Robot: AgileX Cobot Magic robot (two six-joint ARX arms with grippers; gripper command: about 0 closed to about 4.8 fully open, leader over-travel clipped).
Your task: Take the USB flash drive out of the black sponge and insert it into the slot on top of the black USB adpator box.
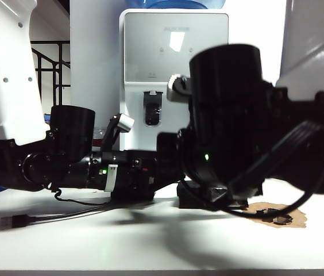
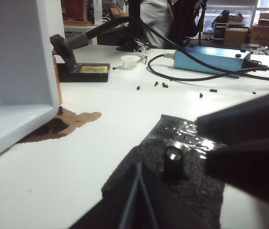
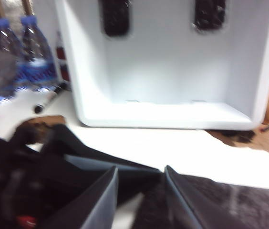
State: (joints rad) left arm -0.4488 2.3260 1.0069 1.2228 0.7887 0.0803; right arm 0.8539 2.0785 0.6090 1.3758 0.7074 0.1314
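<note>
- Left wrist view: USB flash drive (image 2: 173,155) stands seated in black sponge (image 2: 149,167); my left gripper's (image 2: 191,157) fingers shut on nothing.
- My right gripper (image 3: 139,191) hovers above the sponge, fingers parted, holding nothing.

Little here reads clearly. In the exterior view, the white water dispenser (image 1: 175,69) carries a short row of pale grey brand letters near the top of its front panel, at about twelve o'clock from its tap recess; they are too small and faint to spell out. Two small icons lower on the same panel are equally unclear. In the right wrist view, the water bottles (image 3: 29,57) wear blue labels, blurred past reading. The left wrist view shows no legible text.
</note>
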